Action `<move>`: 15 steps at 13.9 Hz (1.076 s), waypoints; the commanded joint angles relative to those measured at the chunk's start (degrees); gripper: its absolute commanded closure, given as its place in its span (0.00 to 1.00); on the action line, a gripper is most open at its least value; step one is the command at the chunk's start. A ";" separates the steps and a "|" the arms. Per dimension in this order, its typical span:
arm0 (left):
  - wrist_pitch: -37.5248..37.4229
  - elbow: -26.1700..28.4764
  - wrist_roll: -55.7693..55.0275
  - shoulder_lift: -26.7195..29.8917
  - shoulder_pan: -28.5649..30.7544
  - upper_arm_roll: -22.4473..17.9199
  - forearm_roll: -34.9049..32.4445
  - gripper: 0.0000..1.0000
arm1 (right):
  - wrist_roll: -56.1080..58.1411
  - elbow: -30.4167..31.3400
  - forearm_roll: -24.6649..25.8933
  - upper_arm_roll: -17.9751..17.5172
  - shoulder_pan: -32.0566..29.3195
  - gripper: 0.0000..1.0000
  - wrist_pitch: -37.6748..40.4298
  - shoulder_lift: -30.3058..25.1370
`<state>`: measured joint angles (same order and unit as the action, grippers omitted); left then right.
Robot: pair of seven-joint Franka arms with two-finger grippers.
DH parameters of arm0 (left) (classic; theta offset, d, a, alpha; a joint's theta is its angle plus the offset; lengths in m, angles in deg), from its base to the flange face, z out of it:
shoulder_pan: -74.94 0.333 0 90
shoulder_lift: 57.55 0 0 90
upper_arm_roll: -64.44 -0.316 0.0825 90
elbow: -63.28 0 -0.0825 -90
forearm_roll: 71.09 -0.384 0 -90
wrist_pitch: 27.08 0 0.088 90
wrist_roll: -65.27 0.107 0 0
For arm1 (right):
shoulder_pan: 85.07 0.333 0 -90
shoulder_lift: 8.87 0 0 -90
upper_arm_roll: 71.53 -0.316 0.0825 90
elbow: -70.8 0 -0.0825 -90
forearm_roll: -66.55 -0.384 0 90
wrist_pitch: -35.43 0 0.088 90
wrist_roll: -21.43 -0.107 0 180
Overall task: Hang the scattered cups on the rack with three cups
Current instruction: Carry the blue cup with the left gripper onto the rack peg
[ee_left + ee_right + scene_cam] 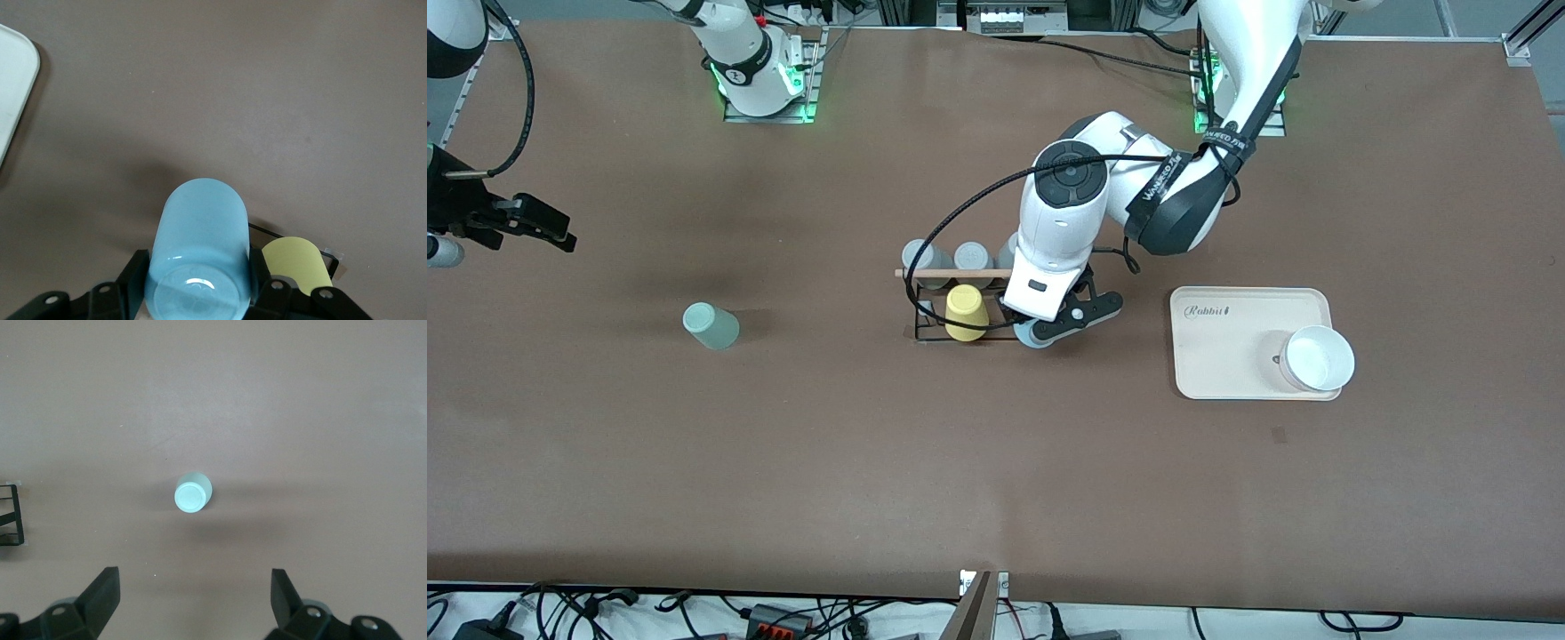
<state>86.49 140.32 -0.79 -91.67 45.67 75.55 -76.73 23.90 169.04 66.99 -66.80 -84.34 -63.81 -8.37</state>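
Your left gripper (200, 293) is clamped on the light blue cup (200, 260): light, slick plastic, so squeeze its sides gently. Your right gripper (193, 593), spread wide, waits over the mint cup (193, 492).

- One small light blue plastic cup (200, 260), held between black gripper fingers.
- One pale mint green plastic cup (711, 325), alone on the brown table.
- One yellow cup (966, 312).
- Three grey cups (921, 260).
- One black wire rack (923, 313) with a wooden rod.
- One cream tray (1227, 342).
- One white bowl (1319, 358).
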 commanded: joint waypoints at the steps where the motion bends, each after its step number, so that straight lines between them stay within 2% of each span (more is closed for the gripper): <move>1: -2.22 -3.29 -0.83 -0.94 -0.79 -0.22 -0.60 0.72 | -0.81 0.19 0.43 -0.16 -0.21 0.00 0.36 -0.32; 7: -2.30 -4.26 -1.61 -1.29 -2.37 -0.31 -0.68 0.72 | -0.81 0.19 0.43 -0.16 -0.21 0.00 0.36 -0.32; 10: -2.13 -4.08 -2.32 -4.45 -3.69 -0.48 -1.04 0.72 | -0.72 0.28 0.43 -0.07 -0.30 0.00 0.45 -0.32; 15: -1.69 -3.56 -1.71 -6.30 -3.69 -0.39 -1.12 0.71 | -0.72 0.28 0.43 -0.07 -0.21 0.00 0.80 0.20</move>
<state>85.38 138.32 -2.16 -97.33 42.38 75.53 -76.73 23.90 169.07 66.99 -66.75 -84.35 -63.63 -8.35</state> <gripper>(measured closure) 0.352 0.000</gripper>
